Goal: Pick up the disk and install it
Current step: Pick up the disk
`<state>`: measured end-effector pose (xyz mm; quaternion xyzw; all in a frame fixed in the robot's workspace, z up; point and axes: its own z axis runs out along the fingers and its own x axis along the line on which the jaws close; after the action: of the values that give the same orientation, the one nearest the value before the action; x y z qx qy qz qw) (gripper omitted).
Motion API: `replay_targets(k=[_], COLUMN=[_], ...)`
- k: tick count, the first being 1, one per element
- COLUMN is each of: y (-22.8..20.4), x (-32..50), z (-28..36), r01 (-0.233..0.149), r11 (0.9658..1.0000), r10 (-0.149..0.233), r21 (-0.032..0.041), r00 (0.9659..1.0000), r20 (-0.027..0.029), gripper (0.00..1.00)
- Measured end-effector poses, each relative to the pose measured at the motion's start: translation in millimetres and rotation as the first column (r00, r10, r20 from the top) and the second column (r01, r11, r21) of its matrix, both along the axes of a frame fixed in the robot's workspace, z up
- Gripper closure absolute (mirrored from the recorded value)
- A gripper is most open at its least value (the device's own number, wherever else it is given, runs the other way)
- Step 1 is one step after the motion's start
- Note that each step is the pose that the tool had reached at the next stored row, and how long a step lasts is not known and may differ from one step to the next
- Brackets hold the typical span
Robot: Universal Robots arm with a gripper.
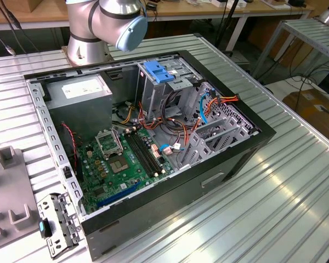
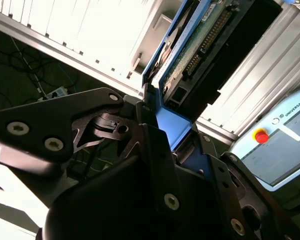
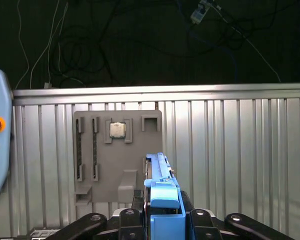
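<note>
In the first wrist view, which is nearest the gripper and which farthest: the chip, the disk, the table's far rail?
1. Disk: held in the gripper.
2. Chip: on the grey plate.
3. Rail: table's far edge.

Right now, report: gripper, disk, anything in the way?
Gripper shut on the disk, held edge-on. Grey fixture plate and ribbed table beyond. Nothing against the disk.

Exterior view looks down on the computer case; both wrist views sit close behind the tool.
</note>
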<state>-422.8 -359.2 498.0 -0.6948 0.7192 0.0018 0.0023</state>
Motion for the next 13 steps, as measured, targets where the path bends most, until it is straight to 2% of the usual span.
replay_targets(k=[5,13], y=[0.0,0.0], x=[5.3,6.7], z=[0.0,0.0], r01=[0.0,0.0], r11=[1.0,1.0], r10=[0.0,0.0], r21=[-0.0001,0.0], r00=[1.0,1.0], r20=[0.0,-0.0001], gripper=[0.63,0.63])
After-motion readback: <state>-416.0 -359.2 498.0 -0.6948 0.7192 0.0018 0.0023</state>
